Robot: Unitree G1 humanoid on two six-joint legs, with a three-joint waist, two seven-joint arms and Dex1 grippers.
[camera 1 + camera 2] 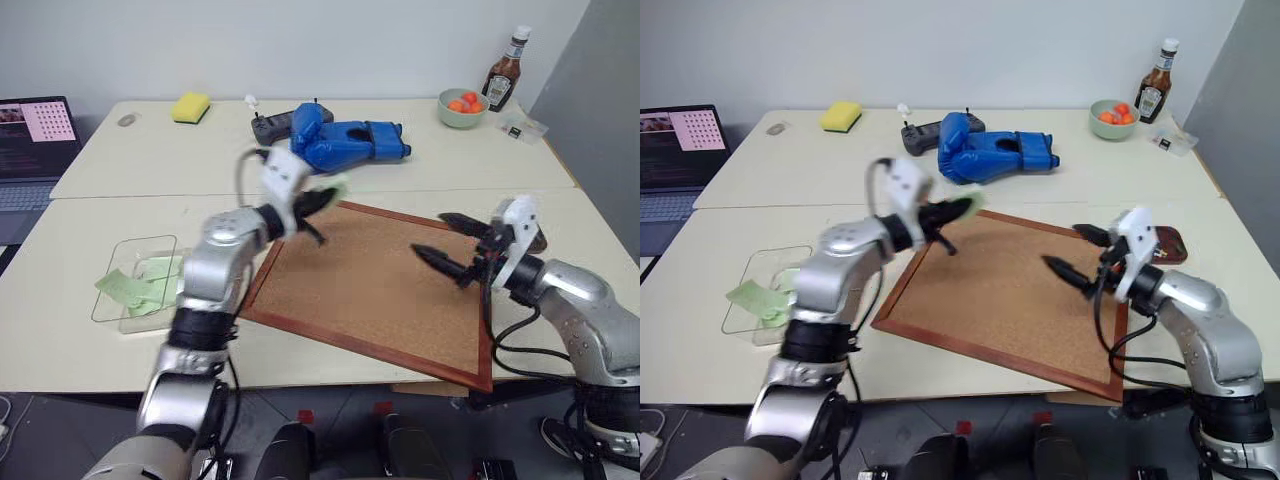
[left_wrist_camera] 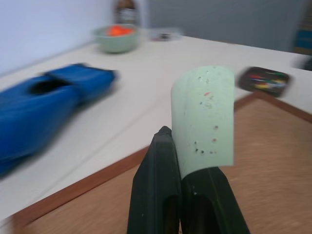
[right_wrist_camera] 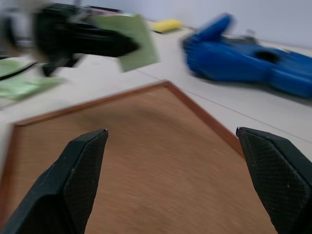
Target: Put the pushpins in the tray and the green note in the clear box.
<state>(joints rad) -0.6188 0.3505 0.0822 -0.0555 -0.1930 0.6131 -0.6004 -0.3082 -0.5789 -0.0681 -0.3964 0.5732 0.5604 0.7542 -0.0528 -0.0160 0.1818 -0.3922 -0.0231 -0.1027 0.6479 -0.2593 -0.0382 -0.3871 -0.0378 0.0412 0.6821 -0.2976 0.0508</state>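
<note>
While the left tool [image 1: 318, 203] clamps the green note [image 1: 335, 186], the clear box [image 1: 115, 280] waits.
Head view: box lies at eight o'clock from it, nearest the left arm. Left wrist: note upright between shut fingers. Right wrist: right tool [image 3: 170, 185] spread, empty.

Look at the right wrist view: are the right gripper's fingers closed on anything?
No. The right gripper has its fingers spread wide apart above the bare cork board, with nothing between them.

Corkboard [image 1: 370, 290], blue glove [image 1: 345, 140], sponge [image 1: 190, 106], laptop [image 1: 30, 145].
</note>
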